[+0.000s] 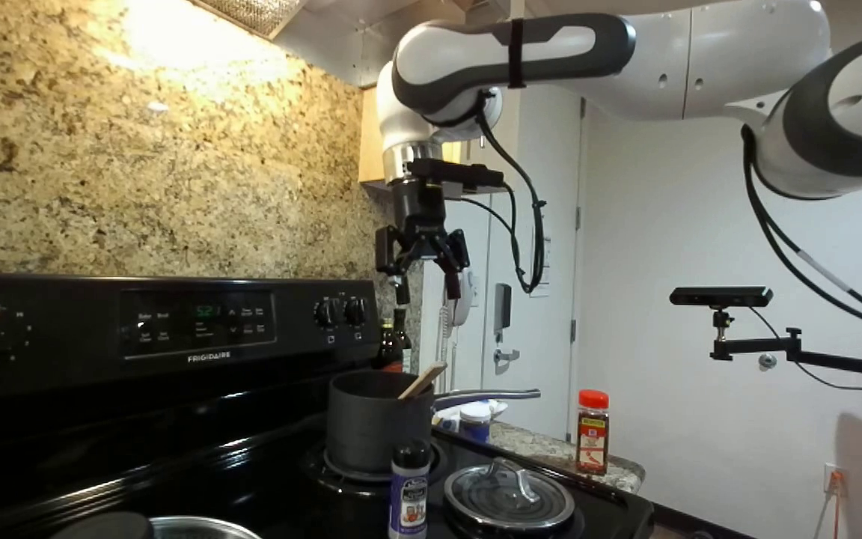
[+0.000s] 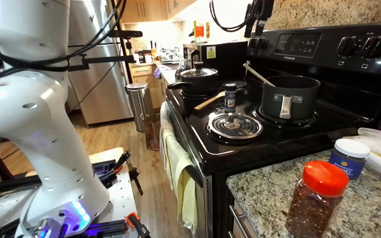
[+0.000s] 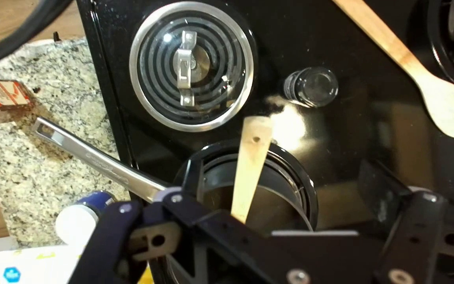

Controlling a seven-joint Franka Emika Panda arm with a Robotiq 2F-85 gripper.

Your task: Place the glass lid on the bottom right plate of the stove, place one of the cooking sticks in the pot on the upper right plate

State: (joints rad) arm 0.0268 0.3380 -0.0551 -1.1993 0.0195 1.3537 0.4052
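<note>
The glass lid with a metal rim and handle lies flat on the front right burner, in both exterior views and the wrist view. The dark grey pot stands on the back right burner. A wooden stick leans in the pot, its handle end above the rim. Another wooden spoon lies on the stovetop. My gripper is open and empty, above the pot and apart from the stick.
A spice bottle stands beside the lid. The pot's metal handle reaches toward the counter. A red-capped jar and a blue jar stand there. A black lidded pot sits on the front left burner.
</note>
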